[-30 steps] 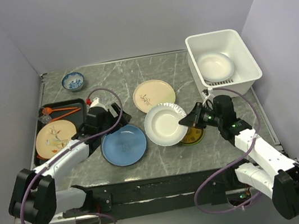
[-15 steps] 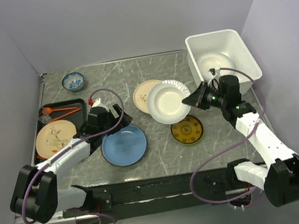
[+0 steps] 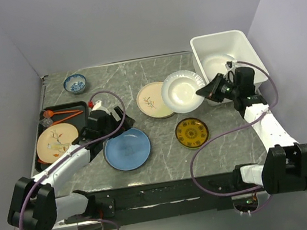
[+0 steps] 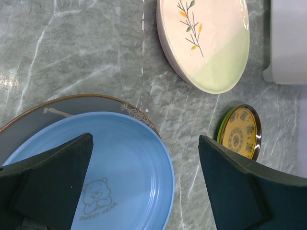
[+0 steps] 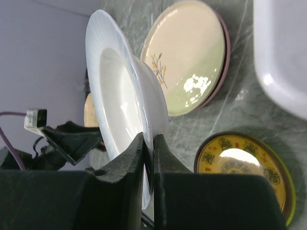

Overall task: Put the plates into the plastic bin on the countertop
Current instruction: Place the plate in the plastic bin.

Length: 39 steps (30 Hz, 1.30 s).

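Top external view: the countertop (image 3: 161, 163) is shown whole, with both arms entering from the lower edge.
Plates, count: seven are counted across the views. Six are seen from above, the seventh only from the left wrist.
Plate 1: white plate (image 3: 182, 92), gripped right of centre, tilted and lifted off the countertop, just left of the plastic bin (image 3: 218, 42). Its left edge overlaps plate 3 in the picture.
Plate 2: second white plate (image 3: 218, 65), laid flat inside the bin, upper right.
Plate 3: cream sprig plate (image 3: 151, 99), centre.
Plate 4: small yellow patterned plate (image 3: 192, 133), below plate 1.
Plate 5: blue plate (image 3: 127, 149), lower centre-left.
Plate 6: grey plate (image 4: 72, 103), brown-rimmed, seen under the blue plate in the left wrist view.
Plate 7: cream-orange sprig plate (image 3: 57, 142), on the black tray (image 3: 67, 107), left.
Bins: one.
Bowls: one, a blue-and-white bowl (image 3: 75, 83), upper left.
Trays: one, with an orange utensil (image 3: 63, 114) laid on it.
Right gripper (image 3: 204, 91): clenched on the white plate's rim. In the right wrist view the rim is pinched between both fingers (image 5: 125, 165) at lower centre, and the plate is seen nearly edge-on, rising toward the upper left.
Left gripper (image 3: 120, 119): fingers (image 4: 53, 187) are spread wide and nothing is grasped. The blue plate lies beneath the gap between them.
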Available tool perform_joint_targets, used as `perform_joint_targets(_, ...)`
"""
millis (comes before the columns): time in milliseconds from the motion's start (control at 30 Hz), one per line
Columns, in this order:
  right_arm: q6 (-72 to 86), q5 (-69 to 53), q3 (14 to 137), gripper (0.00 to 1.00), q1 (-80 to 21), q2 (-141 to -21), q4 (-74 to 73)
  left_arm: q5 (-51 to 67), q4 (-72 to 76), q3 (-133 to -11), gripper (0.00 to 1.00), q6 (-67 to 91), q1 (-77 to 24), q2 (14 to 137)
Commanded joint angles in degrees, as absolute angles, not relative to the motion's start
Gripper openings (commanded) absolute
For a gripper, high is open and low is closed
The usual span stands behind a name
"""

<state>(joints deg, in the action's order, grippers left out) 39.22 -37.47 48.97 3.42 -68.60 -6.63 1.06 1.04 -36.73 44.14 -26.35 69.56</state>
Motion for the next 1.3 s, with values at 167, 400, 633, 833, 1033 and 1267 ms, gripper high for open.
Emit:
perform_joint_targets(167, 40.95, -39.82, 58.36, 0.00, 6.41, -67.94, -0.71, 3.07, 2.98, -40.52, 0.95, 42.62, -26.46, 73.74)
perform_joint_targets(400, 43.94, -40.08, 58.27, 0.00, 8.43, -69.60, 3.34, 3.87, 3.08, -39.46, 0.96, 43.15, -26.54, 72.34)
perform_joint_targets(633, 48.68, -39.81, 57.39, 0.00, 10.63, -71.45, 10.27, 2.64, 1.94, -38.06, 0.96, 43.24, -26.54, 70.31)
perform_joint_targets(833, 53.25, -40.34, 56.43, 0.00, 11.77, -74.35, 16.33, 2.63, 2.46, -37.70, 0.97, 42.63, -26.54, 70.13)
perform_joint_targets(1033, 56.08, -40.61, 56.25, 0.00, 13.09, -75.94, 19.60, 5.62, 5.18, -38.58, 0.97, 42.71, -26.54, 74.70)
perform_joint_targets(1267, 56.86, -39.29, 57.48, 0.00, 14.06, -77.43, 20.04, 7.30, 6.50, -38.94, 0.96, 43.33, -26.54, 76.99)
